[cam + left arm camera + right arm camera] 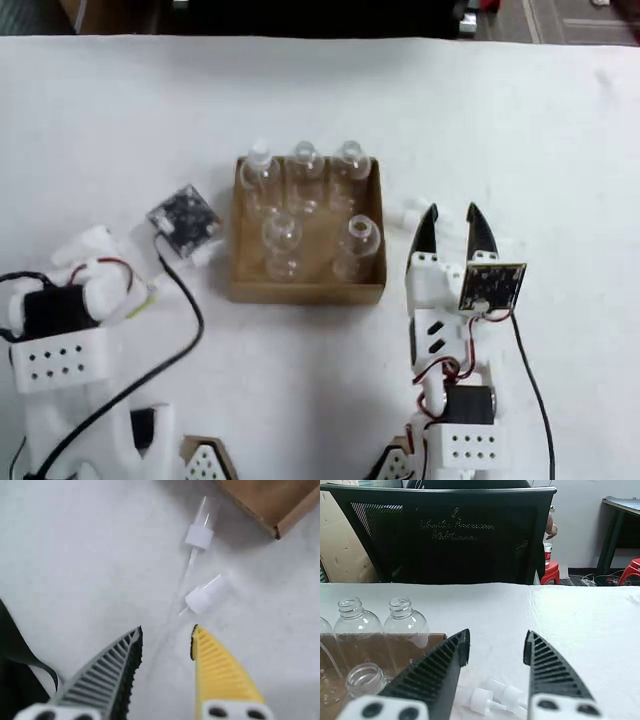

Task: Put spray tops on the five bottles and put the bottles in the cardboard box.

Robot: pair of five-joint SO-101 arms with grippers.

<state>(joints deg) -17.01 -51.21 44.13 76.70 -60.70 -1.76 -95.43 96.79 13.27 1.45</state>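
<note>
Right wrist view: right gripper [496, 640] is gaping wide; two spray tops [483, 699] are lying just ahead, between its fingertips, beside cardboard box [435, 639].

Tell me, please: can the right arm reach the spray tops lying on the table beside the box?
Probably yes. The right gripper is open, and the spray tops lie just ahead, in line with its gap. Nothing stands between them; the cardboard box sits to one side.

My high camera looks straight down on the white table [120, 120]. Left wrist camera faces down, close; right wrist looks level beyond the right gripper [495, 647]. All share the brown cardboard box [300, 292].
</note>
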